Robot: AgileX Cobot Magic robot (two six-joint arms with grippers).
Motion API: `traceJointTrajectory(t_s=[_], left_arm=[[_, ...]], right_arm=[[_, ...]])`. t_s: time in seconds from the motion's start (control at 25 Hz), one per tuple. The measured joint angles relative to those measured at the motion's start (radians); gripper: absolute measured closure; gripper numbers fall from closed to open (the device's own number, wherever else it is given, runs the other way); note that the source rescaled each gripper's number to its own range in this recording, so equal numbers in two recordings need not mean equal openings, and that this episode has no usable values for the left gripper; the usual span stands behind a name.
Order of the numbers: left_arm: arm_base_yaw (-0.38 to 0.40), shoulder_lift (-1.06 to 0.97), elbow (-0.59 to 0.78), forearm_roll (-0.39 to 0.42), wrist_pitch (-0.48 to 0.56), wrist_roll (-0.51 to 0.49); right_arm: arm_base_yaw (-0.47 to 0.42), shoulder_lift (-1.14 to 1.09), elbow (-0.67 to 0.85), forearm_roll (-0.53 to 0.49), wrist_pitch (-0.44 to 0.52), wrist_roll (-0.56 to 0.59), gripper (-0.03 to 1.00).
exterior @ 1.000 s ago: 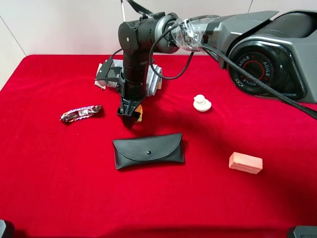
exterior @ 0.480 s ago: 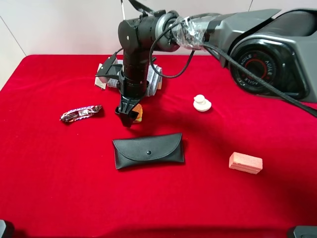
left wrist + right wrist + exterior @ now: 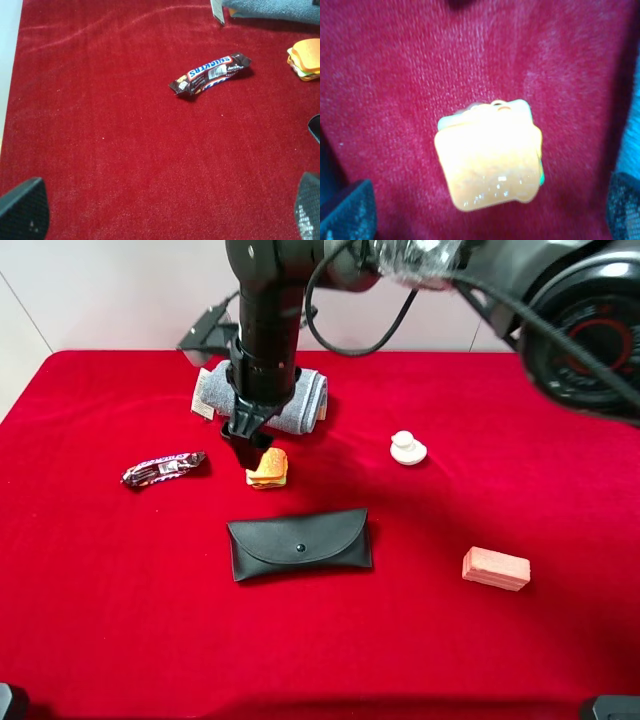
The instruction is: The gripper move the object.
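The toy sandwich point(image 3: 267, 468), orange-tan bread with yellow and dark layers, lies flat on the red cloth point(image 3: 120, 580). My right gripper point(image 3: 250, 450), a black claw on the arm that reaches across from the right, hangs just above the sandwich's far-left side. It is open and empty. In the right wrist view the sandwich point(image 3: 490, 157) lies below, between the spread fingertips point(image 3: 345, 212), and the gripper point(image 3: 485, 212) touches nothing. My left gripper point(image 3: 165, 210) is open and empty over bare cloth. The sandwich point(image 3: 305, 59) shows at the edge of that view.
A Snickers bar point(image 3: 164, 468) lies left of the sandwich and shows in the left wrist view point(image 3: 210, 75). A black pouch point(image 3: 299, 542) lies in front of the sandwich. A rolled grey towel point(image 3: 305, 400) is behind the gripper. A white knob point(image 3: 407, 448) and a pink block point(image 3: 495, 568) are to the right.
My right gripper held the sandwich low on the cloth. It has let go and risen, and the sandwich now lies free on the cloth.
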Motion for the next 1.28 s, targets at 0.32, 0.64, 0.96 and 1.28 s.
traceJointTrajectory(t_s=[0.32,0.64,0.96,1.28], left_arm=[[0.0,0.0,0.0,0.0,0.0,0.0],[0.0,0.0,0.0,0.0,0.0,0.0],[0.0,0.0,0.0,0.0,0.0,0.0],[0.0,0.0,0.0,0.0,0.0,0.0]], right_arm=[[0.037,-0.087,0.0,-0.074,0.088,0.085,-0.03],[0.074,-0.2,0.067,-0.115,0.089,0.132,-0.03],[0.082,-0.391,0.331,-0.13,0.091,0.156,-0.03],[0.082,-0.612,0.576,-0.112,0.091,0.269,-0.03]])
